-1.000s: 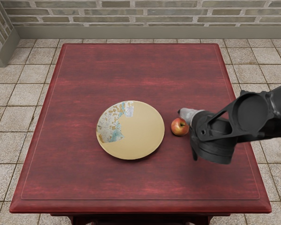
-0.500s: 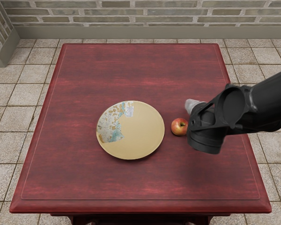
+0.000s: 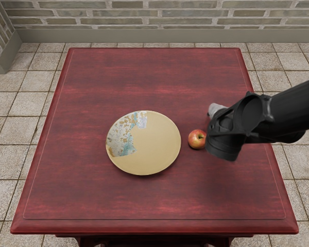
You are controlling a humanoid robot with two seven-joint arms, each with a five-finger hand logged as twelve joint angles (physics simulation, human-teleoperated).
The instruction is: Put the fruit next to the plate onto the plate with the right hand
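Observation:
A small red and yellow apple [image 3: 196, 139] lies on the table just right of the plate [image 3: 154, 146], about a finger's breadth from its rim. The plate is round and cream-yellow, with a mottled blue and white patch on its left part, and nothing lies on it. My right arm comes in from the right edge. Its dark wrist and hand [image 3: 218, 128] hang just right of the apple, close to it. The bulky wrist hides most of the hand, and I cannot tell whether it touches the apple. The left arm does not show.
The dark red wooden table [image 3: 144, 77] fills the middle of the view, with a raised border along its edges. Tiled floor surrounds it and a brick wall runs along the far side.
The right arm has swung toward the far side of the table and a little higher in the picture, its wrist staying beside the apple. Apple and plate have not moved.

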